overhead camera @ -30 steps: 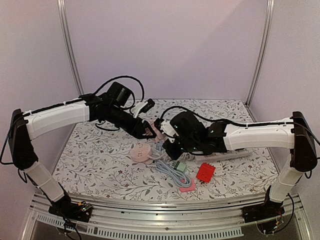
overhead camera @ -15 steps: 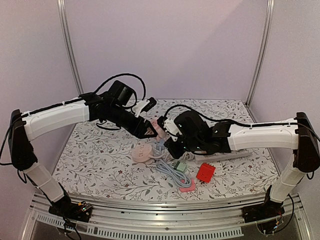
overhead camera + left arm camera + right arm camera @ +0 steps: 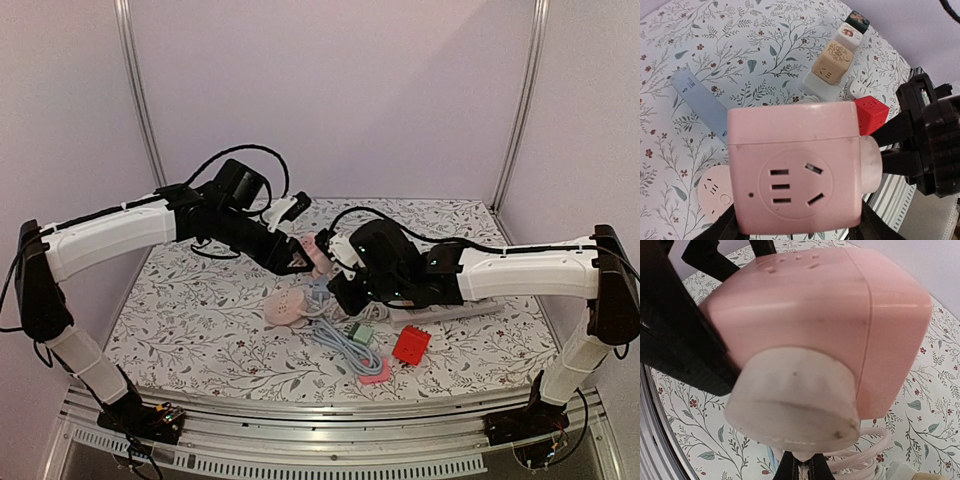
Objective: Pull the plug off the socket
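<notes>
Both arms have lifted slightly, pink socket (image 3: 795, 165) now well off the desk (image 3: 200, 300). Left end effector (image 3: 298, 258) grasps the socket. Right end effector (image 3: 801, 466) is clenched on the white plug (image 3: 871, 162), which juts sideways toward the right arm. Likely pull axis: straight apart.

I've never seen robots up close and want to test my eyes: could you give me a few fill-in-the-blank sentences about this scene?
The left tool holds up a cube socket coloured ____. The round plug seated in its side, gripped by the right tool, is ____. The loose cube lying on the table is ____.
Missing words: pink; white; red.
</notes>
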Controlling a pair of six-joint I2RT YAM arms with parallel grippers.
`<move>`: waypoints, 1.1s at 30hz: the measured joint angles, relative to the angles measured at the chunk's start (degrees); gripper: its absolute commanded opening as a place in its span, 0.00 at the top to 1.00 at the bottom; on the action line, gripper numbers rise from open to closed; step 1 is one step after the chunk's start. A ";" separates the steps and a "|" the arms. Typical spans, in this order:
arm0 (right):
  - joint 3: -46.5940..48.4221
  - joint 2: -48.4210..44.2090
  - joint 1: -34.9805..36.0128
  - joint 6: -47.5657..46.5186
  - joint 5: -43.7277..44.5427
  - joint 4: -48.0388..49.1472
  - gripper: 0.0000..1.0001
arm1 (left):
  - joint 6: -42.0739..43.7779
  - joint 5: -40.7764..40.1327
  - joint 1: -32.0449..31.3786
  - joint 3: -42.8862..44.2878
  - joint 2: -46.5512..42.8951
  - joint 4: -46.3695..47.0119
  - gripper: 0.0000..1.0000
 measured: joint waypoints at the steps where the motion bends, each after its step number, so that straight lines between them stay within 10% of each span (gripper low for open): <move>1: 0.00 0.00 0.02 0.09 0.00 0.15 1.00 | -0.09 0.76 0.31 -0.17 -0.02 0.24 0.80; 14: 0.22 0.20 0.17 1.25 -0.83 4.37 1.00 | -2.97 18.36 7.39 -4.04 -0.94 5.03 0.81; 33: 3.21 4.22 0.35 2.71 0.48 4.22 1.00 | -3.43 17.38 8.63 -5.44 -0.94 5.40 0.87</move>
